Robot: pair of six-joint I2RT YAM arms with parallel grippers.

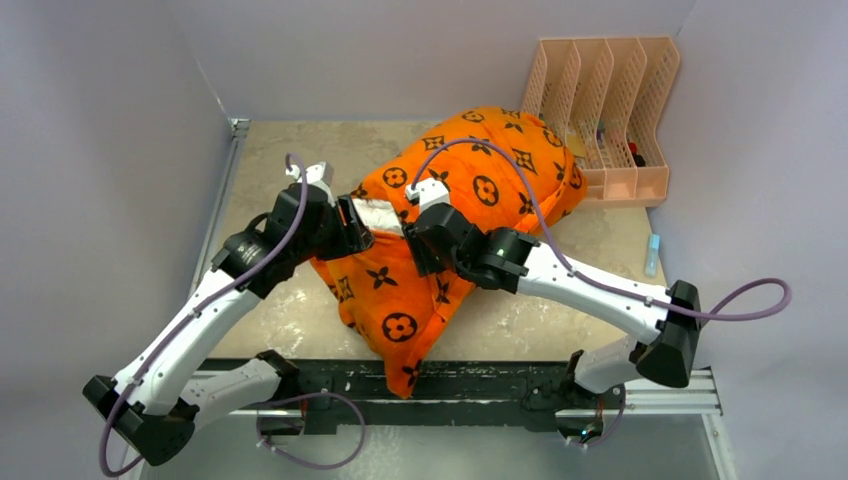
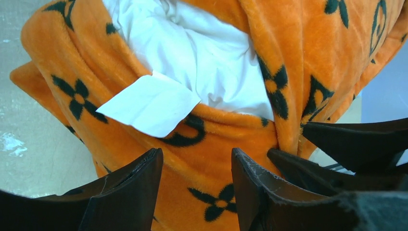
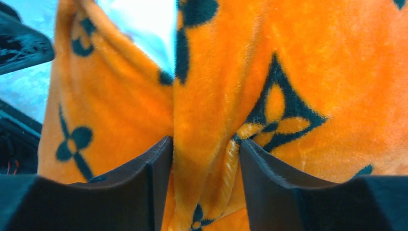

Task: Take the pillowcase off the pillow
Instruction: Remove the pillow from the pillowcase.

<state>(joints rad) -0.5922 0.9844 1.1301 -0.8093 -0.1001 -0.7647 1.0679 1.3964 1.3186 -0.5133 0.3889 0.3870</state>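
Pillowcase (image 1: 480, 190): orange plush, floppy, bunched; puffy white pillow (image 2: 202, 53) bulging out; left gripper (image 2: 196, 154) open near plush, right gripper (image 3: 206, 142) closing on plush.

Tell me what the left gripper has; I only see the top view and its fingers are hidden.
Observer: From its wrist camera, the left gripper has nothing; the pillowcase hem lies beyond its open fingers.
Operator: Is the pillow exposed there?
Observer: Yes, the white pillow bulges out of the opening just above that hem, and a white tag lies on the hem.
Operator: And the right?
Observer: The right gripper is closing on a raised fold of the orange fabric.
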